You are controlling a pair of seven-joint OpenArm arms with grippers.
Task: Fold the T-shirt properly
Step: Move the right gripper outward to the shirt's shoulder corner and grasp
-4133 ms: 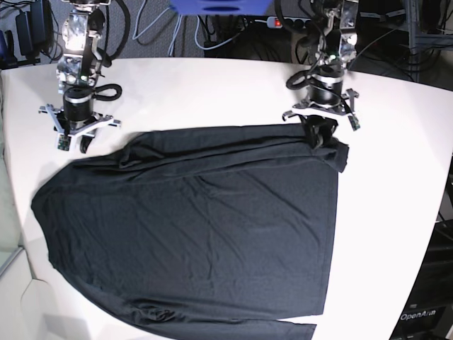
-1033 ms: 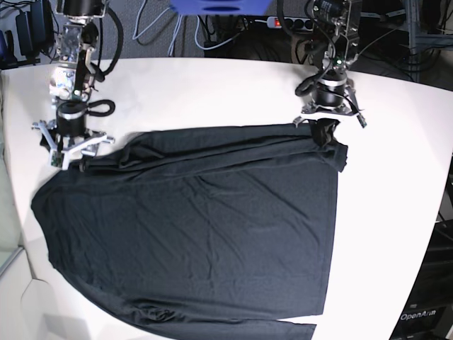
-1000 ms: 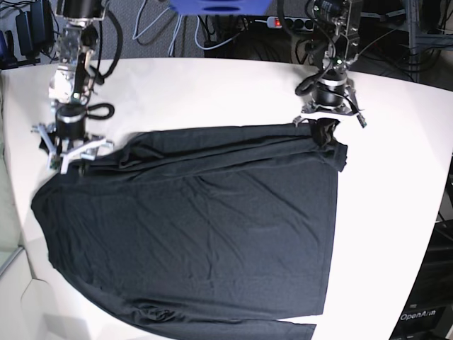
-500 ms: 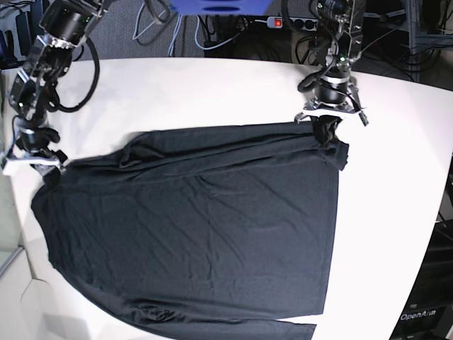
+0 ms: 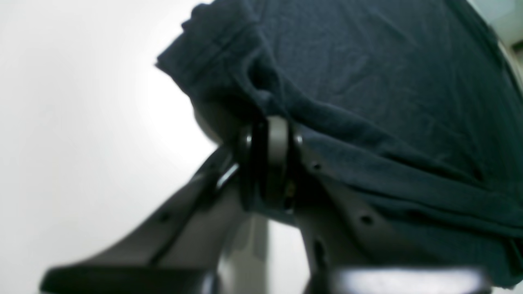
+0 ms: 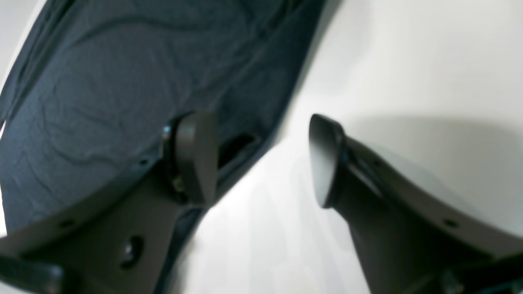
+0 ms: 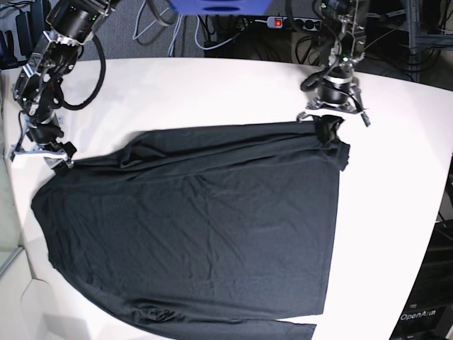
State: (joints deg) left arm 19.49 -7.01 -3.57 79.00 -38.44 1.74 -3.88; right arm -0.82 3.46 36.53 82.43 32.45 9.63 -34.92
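Note:
The black T-shirt (image 7: 198, 219) lies spread flat on the white table (image 7: 212, 92). Its far edge is rumpled into long folds. In the base view my left gripper (image 7: 328, 126) is at the shirt's far right corner. The left wrist view shows this gripper (image 5: 267, 163) shut on a bunched fold of the T-shirt (image 5: 388, 81). My right gripper (image 7: 58, 157) is low at the shirt's far left edge. It (image 6: 261, 159) stands open: one fingertip (image 6: 196, 159) is over the T-shirt (image 6: 102, 90) hem, the other (image 6: 325, 159) over bare table.
Cables, a power strip (image 7: 283, 23) and a blue object (image 7: 212, 7) lie beyond the table's far edge. The table's left edge runs close to the right arm (image 7: 42, 78). A dark rack (image 7: 432, 297) stands past the curved right edge.
The right arm has swung outward and down from the shirt's far left shoulder to its outer left edge, staying open. The left gripper has closed on the far right corner.

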